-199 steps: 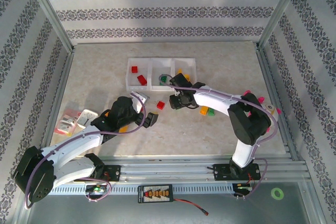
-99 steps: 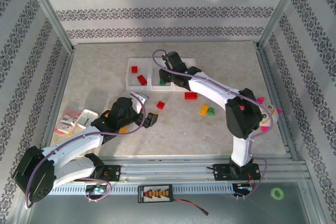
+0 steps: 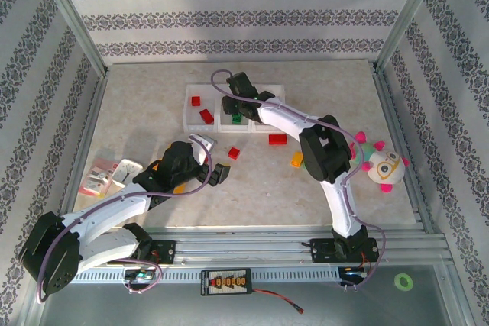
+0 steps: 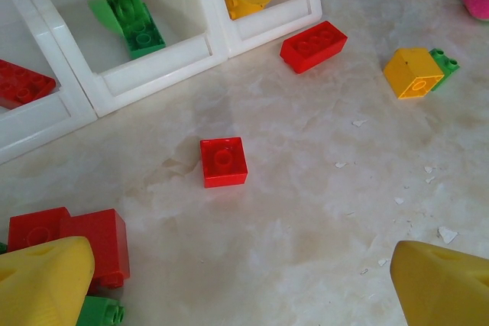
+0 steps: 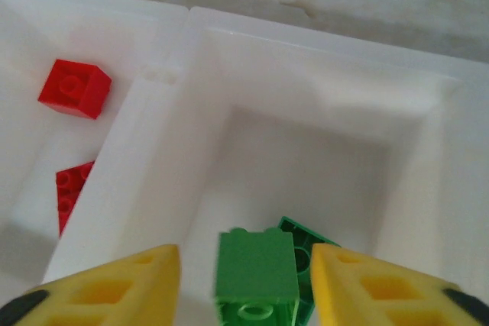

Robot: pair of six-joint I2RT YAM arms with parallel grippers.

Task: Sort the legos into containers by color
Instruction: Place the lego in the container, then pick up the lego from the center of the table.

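Over the middle of the containers (image 5: 321, 51), the right gripper (image 5: 244, 261), parted round a loose green lego (image 5: 256, 280), should rise straight clear; the left gripper (image 4: 241, 272) hangs wide open, empty.

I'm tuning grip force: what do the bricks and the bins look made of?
The bricks look like hard moulded plastic with a slight gloss: crisp edges, round studs, soft highlights. The bins look like translucent white plastic, smooth: the walls seem to glow with light. Looks alone cannot confirm either.
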